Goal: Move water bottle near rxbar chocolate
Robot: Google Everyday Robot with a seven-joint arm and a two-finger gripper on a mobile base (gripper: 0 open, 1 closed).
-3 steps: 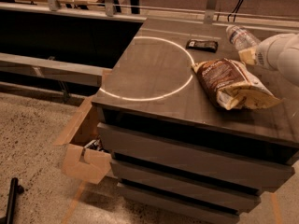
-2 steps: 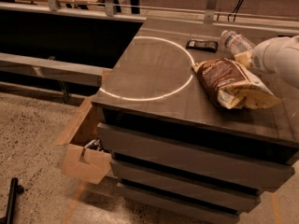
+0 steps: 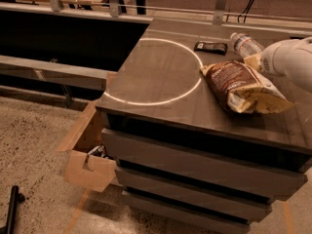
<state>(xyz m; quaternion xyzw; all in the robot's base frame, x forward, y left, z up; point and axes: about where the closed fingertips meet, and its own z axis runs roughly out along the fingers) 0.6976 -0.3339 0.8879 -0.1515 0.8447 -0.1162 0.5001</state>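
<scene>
The water bottle (image 3: 245, 44) is clear with a white cap pointing up-left, and it sits tilted at the far right of the dark cabinet top (image 3: 161, 77). My gripper (image 3: 253, 61) is on the end of the white arm (image 3: 290, 58) that comes in from the right edge, and it is shut on the bottle's lower part. The rxbar chocolate (image 3: 210, 47), a small flat black bar, lies on the top just left of the bottle, a short gap away.
A big brown-and-cream snack bag (image 3: 241, 87) lies right in front of the gripper and bottle. A pale ring (image 3: 146, 101) is marked on the cabinet top. An open cardboard box (image 3: 87, 152) stands on the floor at the cabinet's left. A rail (image 3: 97, 6) runs behind.
The bottle and the gripper have moved a little to the left and nearer, closing on the black bar. The snack bag and the bar have not moved.
</scene>
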